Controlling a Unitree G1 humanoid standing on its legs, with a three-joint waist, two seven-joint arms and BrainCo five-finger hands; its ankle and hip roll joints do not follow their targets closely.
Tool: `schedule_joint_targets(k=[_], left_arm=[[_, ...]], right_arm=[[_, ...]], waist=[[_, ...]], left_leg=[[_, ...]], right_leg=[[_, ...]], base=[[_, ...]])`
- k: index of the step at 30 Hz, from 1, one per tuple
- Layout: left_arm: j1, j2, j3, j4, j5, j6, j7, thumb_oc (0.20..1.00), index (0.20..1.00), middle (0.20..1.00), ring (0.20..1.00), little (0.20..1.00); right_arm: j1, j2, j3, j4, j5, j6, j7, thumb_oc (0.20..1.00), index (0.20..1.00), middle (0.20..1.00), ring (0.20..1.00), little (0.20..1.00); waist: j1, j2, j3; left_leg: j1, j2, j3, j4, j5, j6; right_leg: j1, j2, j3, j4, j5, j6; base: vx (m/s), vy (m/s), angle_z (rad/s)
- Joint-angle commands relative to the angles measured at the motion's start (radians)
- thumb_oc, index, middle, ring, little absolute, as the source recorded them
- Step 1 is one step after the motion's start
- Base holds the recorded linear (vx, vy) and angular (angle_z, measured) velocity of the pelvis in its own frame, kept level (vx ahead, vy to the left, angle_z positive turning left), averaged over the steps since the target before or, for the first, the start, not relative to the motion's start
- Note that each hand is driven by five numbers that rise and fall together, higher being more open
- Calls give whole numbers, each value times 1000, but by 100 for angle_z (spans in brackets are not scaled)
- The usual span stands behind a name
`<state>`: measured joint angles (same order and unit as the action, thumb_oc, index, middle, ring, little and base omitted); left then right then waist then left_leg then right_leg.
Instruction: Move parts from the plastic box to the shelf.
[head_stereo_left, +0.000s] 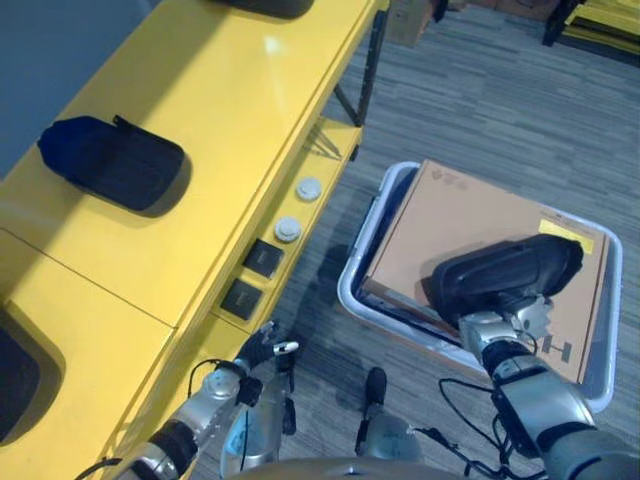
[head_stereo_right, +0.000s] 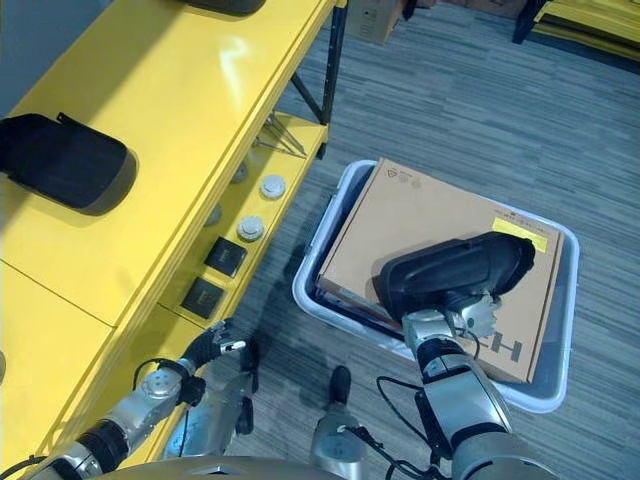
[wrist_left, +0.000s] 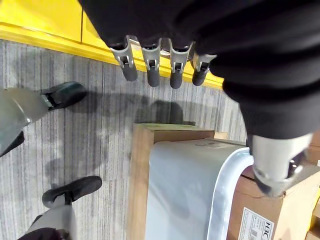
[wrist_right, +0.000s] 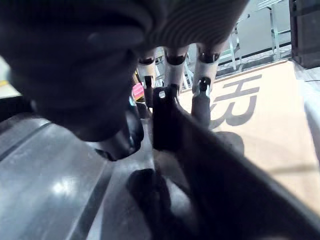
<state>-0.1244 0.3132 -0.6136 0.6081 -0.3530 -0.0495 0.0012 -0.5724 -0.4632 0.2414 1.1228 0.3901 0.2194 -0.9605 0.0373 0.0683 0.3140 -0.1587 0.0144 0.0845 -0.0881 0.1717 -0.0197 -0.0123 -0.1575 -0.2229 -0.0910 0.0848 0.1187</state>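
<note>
A grey plastic box (head_stereo_left: 350, 290) stands on a cardboard box at the right, with another brown cardboard box (head_stereo_left: 470, 220) lying in it. Over the cardboard my right hand (head_stereo_left: 505, 325) is shut on a long black moulded part (head_stereo_left: 505, 272). In the right wrist view its fingers (wrist_right: 172, 65) curl over the rim of that black part (wrist_right: 60, 190) and the thumb presses from the other side. The yellow shelf (head_stereo_left: 200, 150) runs along the left. My left hand (head_stereo_left: 262, 350) hangs low beside the shelf's front edge, its fingers (wrist_left: 150, 70) straight and holding nothing.
A black part (head_stereo_left: 110, 160) lies on the shelf top, another sits at the lower left edge (head_stereo_left: 15, 375) and a third at the far end (head_stereo_left: 260, 5). The lower shelf level carries four white round pieces (head_stereo_left: 288, 229) and two black square pieces (head_stereo_left: 262, 257). Grey carpet lies between shelf and box.
</note>
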Motion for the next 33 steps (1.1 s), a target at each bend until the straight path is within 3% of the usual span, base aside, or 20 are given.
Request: schedule_joint_targets(k=[1, 9, 14, 15, 24, 27, 33], left_arm=[[-83, -38, -84, 53, -24, -53, 4, 1000, 1000, 1000, 1000, 1000], [-73, -4, -84, 20, -47, -48, 10, 1000, 1000, 1000, 1000, 1000], [-35, 38, -38, -12, -43, -52, -1, 1000, 1000, 1000, 1000, 1000], [-23, 48, -18, -10, -34, -58, -9, 1000, 1000, 1000, 1000, 1000], [-16, 65, 36, -37, -31, -75, -59, 1000, 1000, 1000, 1000, 1000], [-58, 86, 50, -145, -90, -29, -100, 1000, 1000, 1000, 1000, 1000], [-131, 64, 51, -266, -226, 88, -122, 1000, 1000, 1000, 1000, 1000]], right_arm=[[-3, 16, -15, 60, 67, -16, 39, 200, 200, 200, 200, 200], [-29, -94, -38, -2, -71, -127, 22, 200, 200, 200, 200, 200], [-14, -234, 1, -246, -338, -118, 79, 200, 200, 200, 200, 200], [-4, -283, 17, -319, -476, -89, 110, 200, 200, 200, 200, 200], [47, -393, 98, -525, -737, -59, 259, 200, 200, 200, 200, 200], [95, -422, 128, -652, -883, -69, 351, 200, 200, 200, 200, 200], [115, -433, 134, -757, -982, -94, 399, 200, 200, 200, 200, 200]], waist=[[33, 57, 7], [22, 56, 8], [-3, 31, -6], [-11, 16, -15], [-29, -44, -66], [-39, -73, -111], [-59, -94, -145]], left_leg=[[76, 31, -33, 1, -97, -60], [84, 33, -28, 1, -98, -64], [93, 39, -21, 1, -97, -69], [98, 43, -16, 1, -98, -69], [129, 68, 2, 1, -104, -71], [163, 91, 20, 1, -110, -73], [195, 112, 41, 1, -113, -75]], right_leg=[[-44, -67, 2, 4, 57, 43], [-42, -65, 10, 4, 57, 47], [-39, -55, 24, 4, 56, 51], [-36, -51, 29, 4, 55, 52], [-10, -30, 32, 4, 46, 52], [18, -13, 28, 4, 35, 51], [42, 2, 28, 4, 25, 46]], base=[[17, -20, 5], [2, -10, 1], [18, -46, -2], [24, -77, -1], [19, -94, -7], [42, -145, -10], [7, -72, -1]])
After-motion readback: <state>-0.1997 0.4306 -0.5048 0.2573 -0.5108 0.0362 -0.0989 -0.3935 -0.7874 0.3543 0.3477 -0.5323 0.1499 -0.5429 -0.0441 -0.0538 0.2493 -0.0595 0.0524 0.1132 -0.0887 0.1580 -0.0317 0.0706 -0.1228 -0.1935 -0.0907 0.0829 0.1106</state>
